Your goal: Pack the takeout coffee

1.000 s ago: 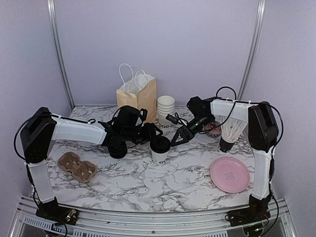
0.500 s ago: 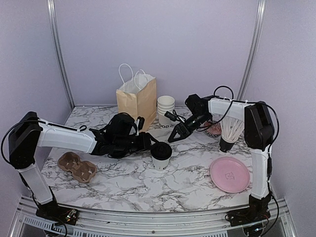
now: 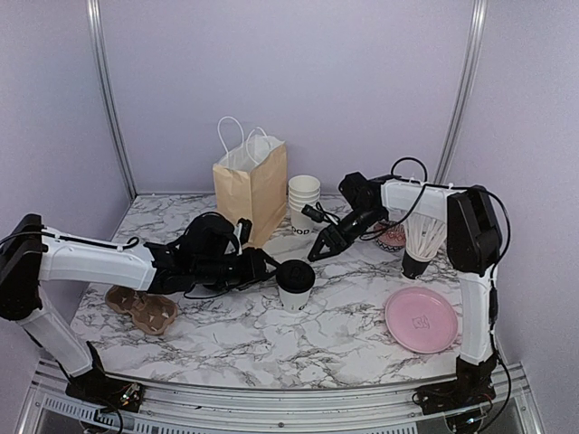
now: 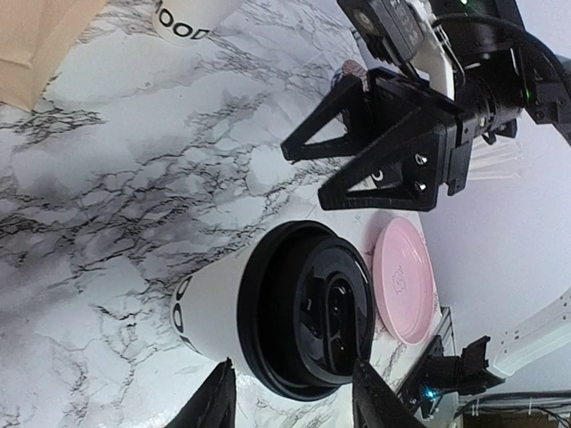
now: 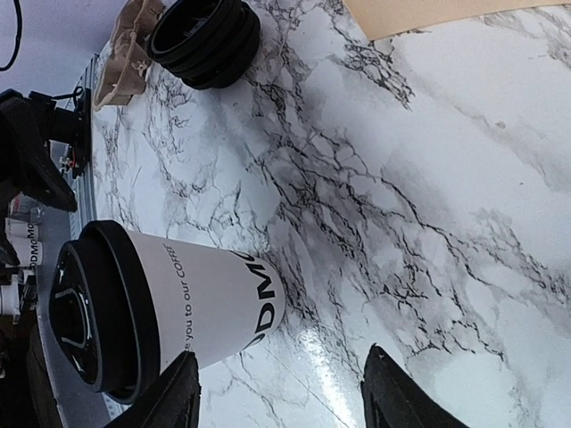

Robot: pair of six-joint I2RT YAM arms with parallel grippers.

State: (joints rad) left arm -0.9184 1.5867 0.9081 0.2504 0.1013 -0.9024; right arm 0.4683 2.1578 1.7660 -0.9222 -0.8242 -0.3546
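Top view: coffee cup [image 3: 295, 282], lid on, stands upright on the table [image 3: 271, 353], in front of the paper bag [image 3: 251, 181] but apart from it. The left gripper [image 3: 264, 268] sits just beside the cup w/ jaws apart and nothing clamped, and the right gripper [image 3: 318, 250] hovers just behind it, jaws likewise apart and empty. Step in hand looks like pressing the lid onto the cup, cup not yet gripped or packed; next move prob. needs the right gripper brought to the lid to press it down, the cup staying on the table.
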